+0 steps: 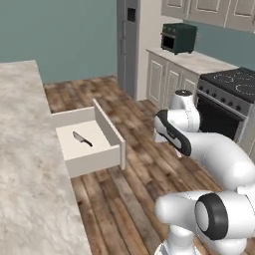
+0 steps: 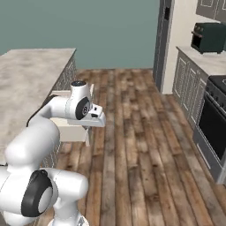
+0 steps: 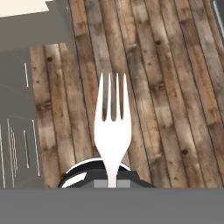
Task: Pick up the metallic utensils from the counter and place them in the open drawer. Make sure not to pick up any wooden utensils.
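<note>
A silver fork sticks out from my gripper, which is shut on its handle, tines pointing away over the plank floor. In the base views the gripper hangs above the floor, just right of the open drawer's front panel. The beige drawer juts from the side of the marble counter. A black-handled knife lies inside it. A corner of the drawer shows at the hand view's top left. The wooden utensils are out of view.
A black stove and white cabinets line the far side of the wooden floor. A dark toaster oven sits on their top, beside a tall grey fridge.
</note>
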Tool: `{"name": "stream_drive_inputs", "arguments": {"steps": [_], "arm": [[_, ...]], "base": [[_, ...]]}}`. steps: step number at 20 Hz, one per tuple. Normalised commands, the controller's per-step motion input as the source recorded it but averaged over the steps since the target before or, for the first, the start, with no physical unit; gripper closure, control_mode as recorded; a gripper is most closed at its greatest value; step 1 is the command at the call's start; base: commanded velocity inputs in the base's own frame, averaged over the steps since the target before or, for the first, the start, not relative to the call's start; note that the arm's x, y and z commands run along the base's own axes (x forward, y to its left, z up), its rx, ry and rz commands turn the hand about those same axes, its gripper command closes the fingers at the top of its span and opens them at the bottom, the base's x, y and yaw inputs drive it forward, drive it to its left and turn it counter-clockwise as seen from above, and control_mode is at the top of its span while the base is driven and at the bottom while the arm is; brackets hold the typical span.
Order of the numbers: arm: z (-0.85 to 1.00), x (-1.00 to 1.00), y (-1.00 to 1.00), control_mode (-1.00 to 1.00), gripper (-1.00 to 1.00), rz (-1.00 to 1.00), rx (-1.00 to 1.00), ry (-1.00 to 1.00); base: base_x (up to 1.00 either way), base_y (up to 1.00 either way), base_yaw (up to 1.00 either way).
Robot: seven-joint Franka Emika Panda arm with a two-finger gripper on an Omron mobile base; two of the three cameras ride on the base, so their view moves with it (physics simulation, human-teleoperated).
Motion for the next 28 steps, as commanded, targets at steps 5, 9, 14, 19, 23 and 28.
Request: {"name": "stream_drive_inputs", "arguments": {"steps": [5,9,14,19,23,28], "arm": [[0.0,0.0,0.0,1.0,1.0,0.0,0.0,0.0],[0.0,0.0,0.0,1.0,1.0,0.0,0.0,0.0],[0.0,0.0,0.0,1.0,1.0,0.0,0.0,0.0],[0.0,0.0,0.0,1.0,1.0,0.0,0.0,0.0],[0.0,0.0,0.0,1.0,1.0,0.0,0.0,0.0],[0.0,0.0,0.0,1.0,1.0,0.0,0.0,0.0]], "base": [[0.61,-0.02,0.39],[0.49,-0.2,0.38],[0.54,-0.1,0.37],[0.53,-0.24,0.35],[0.45,-0.38,0.32],[0.36,-0.42,0.29]]}}
